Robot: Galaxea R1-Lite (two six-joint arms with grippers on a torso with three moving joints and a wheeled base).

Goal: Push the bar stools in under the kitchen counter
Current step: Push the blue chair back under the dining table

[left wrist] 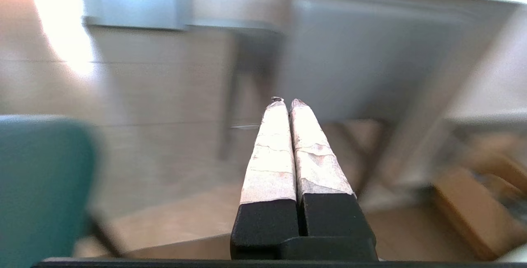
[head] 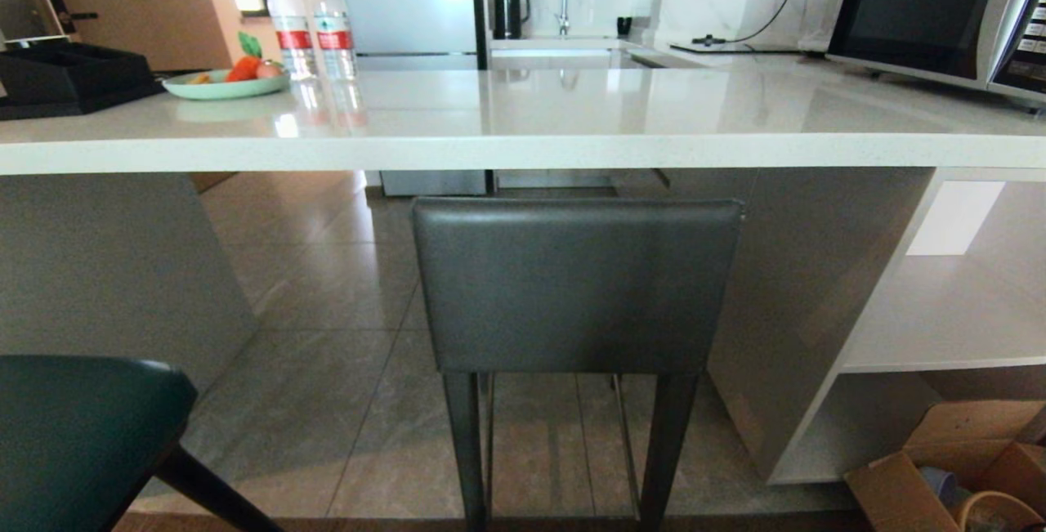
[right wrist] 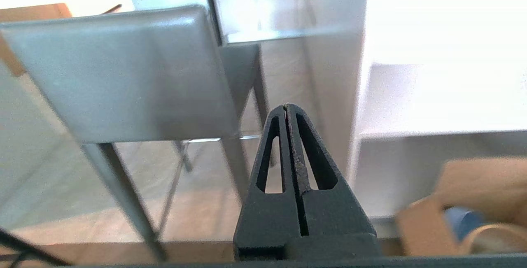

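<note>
In the head view neither arm shows. The long glossy white stone kitchen counter with its thick front edge runs across the whole width, and the boxy dark-grey leather bar stool on grey legs stands square in front of it, its back just below the counter edge, in the gap between a grey panel on the left and white open shelving on the right. The curved teal leather bar stool with a thin black leg sits at the lower left, nearer the camera and apart from the grey one. On the counter are two clear plastic water bottles beside a pale green plate of fruit, a black tray at far left and a microwave at far right; beyond are a black kettle and a tap. The floor is grey-brown tile, with a cardboard box low on the right. In the left wrist view the left gripper hangs in free air with its pale taped fingers pressed together, gripping nothing, the teal stool to one side. In the right wrist view the right gripper is likewise closed tight and empty, pointing towards the grey stool without touching it.
</note>
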